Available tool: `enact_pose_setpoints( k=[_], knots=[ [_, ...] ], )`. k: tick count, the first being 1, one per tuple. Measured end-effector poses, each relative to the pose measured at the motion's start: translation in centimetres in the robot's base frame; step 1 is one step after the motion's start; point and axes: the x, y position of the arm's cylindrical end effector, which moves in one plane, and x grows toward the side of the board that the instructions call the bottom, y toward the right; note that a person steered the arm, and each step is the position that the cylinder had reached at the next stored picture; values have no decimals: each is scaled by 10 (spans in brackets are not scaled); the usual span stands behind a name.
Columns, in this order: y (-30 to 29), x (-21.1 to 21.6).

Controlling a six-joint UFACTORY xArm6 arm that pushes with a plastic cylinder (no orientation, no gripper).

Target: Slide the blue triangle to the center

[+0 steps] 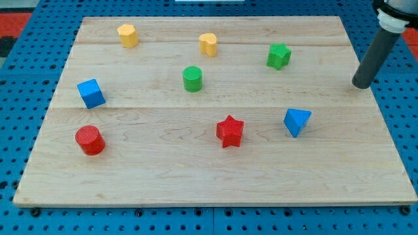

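Note:
The blue triangle (297, 121) lies on the wooden board (215, 176) at the view's right, a little below mid-height. My tip (360, 85) rests near the board's right edge, up and to the right of the blue triangle, well apart from it. The dark rod rises from the tip to the view's top right corner.
A red star (230, 131) lies left of the blue triangle. A green star-like block (279, 56), a yellow block (208, 44), a yellow hexagon-like block (128, 35), a green cylinder (192, 79), a blue cube (91, 93) and a red cylinder (89, 140) are spread over the board.

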Motion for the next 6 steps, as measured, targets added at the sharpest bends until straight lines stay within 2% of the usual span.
enact_pose_setpoints(
  k=[1,2,3,4,5,6],
  knots=[
    [0,24],
    [1,67],
    [-21,38],
    [-30,44],
    [-91,99],
    [-186,73]
  ],
)
